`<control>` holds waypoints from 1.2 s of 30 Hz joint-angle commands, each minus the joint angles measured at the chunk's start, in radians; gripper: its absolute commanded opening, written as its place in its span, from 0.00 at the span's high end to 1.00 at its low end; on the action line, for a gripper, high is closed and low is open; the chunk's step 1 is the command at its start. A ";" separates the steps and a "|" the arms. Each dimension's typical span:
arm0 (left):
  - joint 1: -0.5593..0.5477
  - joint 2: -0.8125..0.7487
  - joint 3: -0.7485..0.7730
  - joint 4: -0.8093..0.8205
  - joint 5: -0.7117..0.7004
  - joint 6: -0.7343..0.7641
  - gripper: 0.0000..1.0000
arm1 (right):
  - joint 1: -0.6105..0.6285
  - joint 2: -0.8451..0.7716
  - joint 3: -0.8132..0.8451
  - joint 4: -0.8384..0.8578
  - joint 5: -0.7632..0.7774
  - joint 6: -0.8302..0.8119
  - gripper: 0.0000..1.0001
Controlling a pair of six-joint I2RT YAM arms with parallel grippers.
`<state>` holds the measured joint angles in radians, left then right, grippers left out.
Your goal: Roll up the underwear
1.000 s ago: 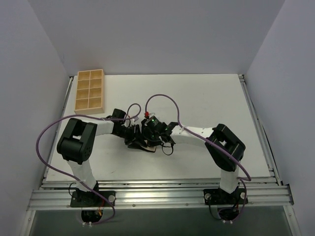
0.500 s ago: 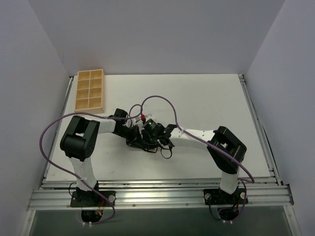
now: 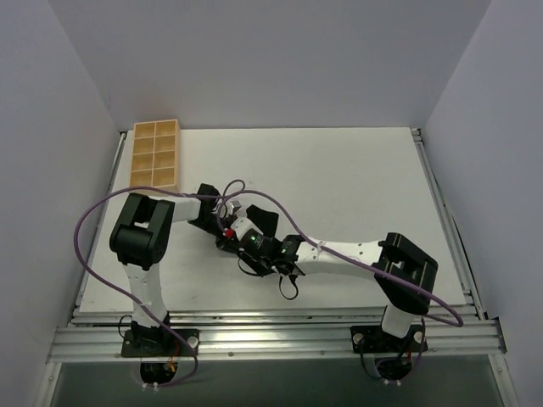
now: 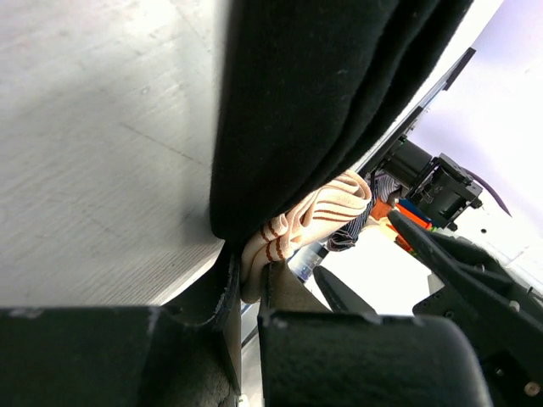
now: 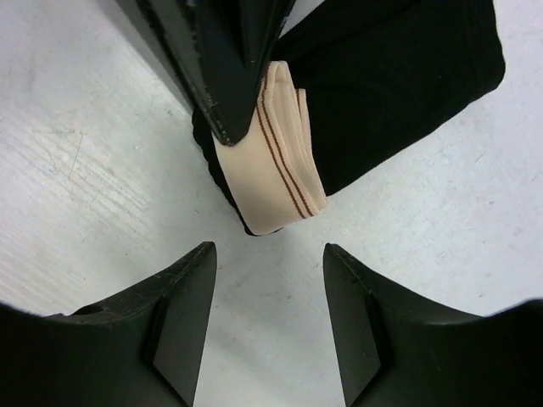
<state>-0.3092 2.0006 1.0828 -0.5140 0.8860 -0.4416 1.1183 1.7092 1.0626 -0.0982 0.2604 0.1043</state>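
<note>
The underwear (image 5: 399, 93) lies folded on the table as a black bundle, its beige striped waistband (image 5: 276, 161) at the near end. My left gripper (image 4: 250, 280) is shut on that waistband (image 4: 305, 216), and black fabric (image 4: 322, 102) fills the space above its fingers. One left finger (image 5: 221, 68) shows pressed against the band in the right wrist view. My right gripper (image 5: 267, 280) stands open just short of the band, with only bare table between its fingers. From above, the underwear (image 3: 263, 219) sticks out behind the right gripper (image 3: 243, 242).
A tan wooden compartment tray (image 3: 154, 154) stands at the back left corner of the white table (image 3: 365, 178). A purple cable (image 3: 93, 220) loops off the left arm, and another trails along the right arm. Grey walls close in both sides.
My right gripper has opened, let go of the underwear and drawn back toward the near edge. The left gripper has shut on the waistband and stays there.
</note>
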 commanded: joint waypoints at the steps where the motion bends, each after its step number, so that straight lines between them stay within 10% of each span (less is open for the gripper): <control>1: 0.013 0.026 0.028 -0.058 -0.101 0.032 0.98 | 0.043 0.007 0.019 -0.026 0.109 -0.138 0.51; 36: -0.004 0.049 0.003 -0.168 0.045 0.053 0.98 | 0.095 0.320 0.114 0.089 0.313 -0.433 0.60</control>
<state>-0.3038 2.0262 1.0920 -0.6014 0.9257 -0.4381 1.2278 1.9610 1.1522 -0.0147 0.5766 -0.3225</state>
